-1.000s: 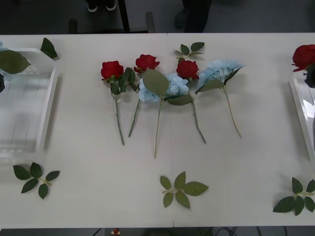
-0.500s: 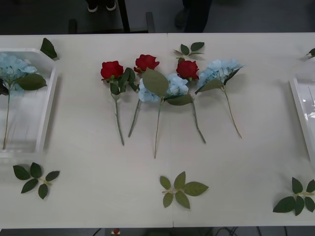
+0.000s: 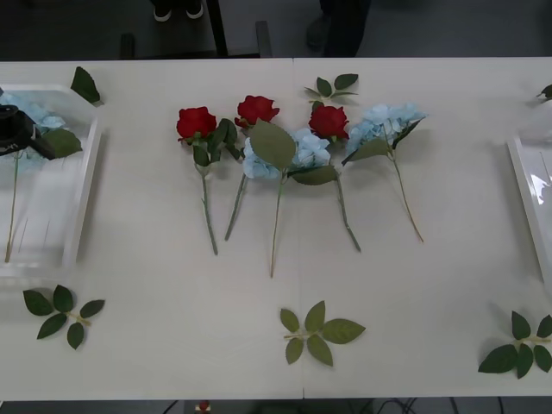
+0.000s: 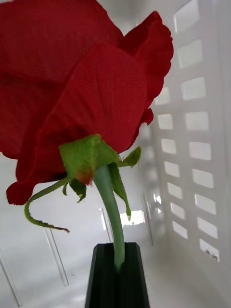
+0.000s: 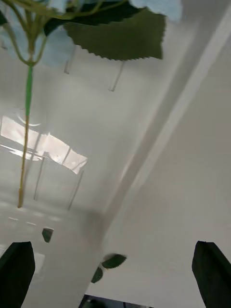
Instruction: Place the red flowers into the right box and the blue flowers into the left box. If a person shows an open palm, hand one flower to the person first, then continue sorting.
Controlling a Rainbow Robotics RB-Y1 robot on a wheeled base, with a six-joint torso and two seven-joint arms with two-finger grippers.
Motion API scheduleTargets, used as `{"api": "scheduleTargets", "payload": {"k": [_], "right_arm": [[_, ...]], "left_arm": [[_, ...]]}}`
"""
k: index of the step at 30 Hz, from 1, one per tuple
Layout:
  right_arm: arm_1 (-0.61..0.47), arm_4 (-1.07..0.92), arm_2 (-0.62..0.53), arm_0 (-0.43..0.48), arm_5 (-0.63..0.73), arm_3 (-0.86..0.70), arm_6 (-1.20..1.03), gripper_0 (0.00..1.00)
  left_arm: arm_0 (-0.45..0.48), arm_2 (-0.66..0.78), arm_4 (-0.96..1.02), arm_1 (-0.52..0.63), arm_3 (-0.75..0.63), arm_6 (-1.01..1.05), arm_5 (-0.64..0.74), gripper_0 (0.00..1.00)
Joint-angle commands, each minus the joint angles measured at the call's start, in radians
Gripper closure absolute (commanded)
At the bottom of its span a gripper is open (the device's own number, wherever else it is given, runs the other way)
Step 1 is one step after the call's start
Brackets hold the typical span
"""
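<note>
Right gripper (image 4: 118, 269) is clamping a fabric rose (image 4: 82, 86) by its stem inside the slotted plastic bin (image 4: 192, 144). Left gripper (image 5: 115, 274) is gaping open above a blue flower (image 3: 30, 116) lying in the left bin (image 3: 82, 198). No legible writing.

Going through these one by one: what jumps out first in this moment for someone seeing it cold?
The row of three red roses and two blue flowers lying mid-table catches the eye first. Next, in the right wrist view, the right gripper is shut on a red rose by its stem inside a slotted white bin. At far left, a blue flower lies in the left box, with the left gripper open above it.
</note>
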Motion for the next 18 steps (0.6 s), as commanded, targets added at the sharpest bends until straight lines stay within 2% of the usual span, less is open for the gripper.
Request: {"api": "scheduleTargets", "payload": {"k": [1, 3, 4, 6, 8, 12, 18], "right_arm": [[-0.008, 0.001, -0.011, -0.023, -0.007, -0.009, 0.01, 0.62], [-0.009, -0.011, -0.016, -0.023, 0.001, -0.011, 0.013, 0.48], [-0.009, -0.017, -0.019, -0.023, 0.006, -0.011, 0.015, 0.44], [-0.008, -0.025, -0.035, -0.023, 0.035, -0.022, 0.016, 0.31], [-0.008, -0.034, -0.057, -0.023, 0.073, -0.048, 0.018, 0.26], [-0.005, -0.097, -0.12, -0.023, 0.194, -0.144, 0.026, 0.2], [0.067, -0.162, -0.181, -0.04, 0.297, -0.298, 0.006, 0.19]], "left_arm": [[-0.093, 0.007, -0.08, -0.043, -0.058, 0.21, 0.06, 0.05], [-0.115, 0.007, -0.134, -0.1, -0.081, 0.311, 0.074, 0.05], [-0.118, 0.009, -0.146, -0.116, -0.084, 0.336, 0.072, 0.05], [-0.124, 0.016, -0.204, -0.187, -0.09, 0.425, 0.06, 0.05], [-0.124, 0.016, -0.246, -0.236, -0.09, 0.474, 0.038, 0.05], [-0.122, 0.016, -0.365, -0.345, -0.093, 0.566, 0.011, 0.05], [-0.119, 0.016, -0.477, -0.463, -0.096, 0.667, 0.003, 0.05]]}}
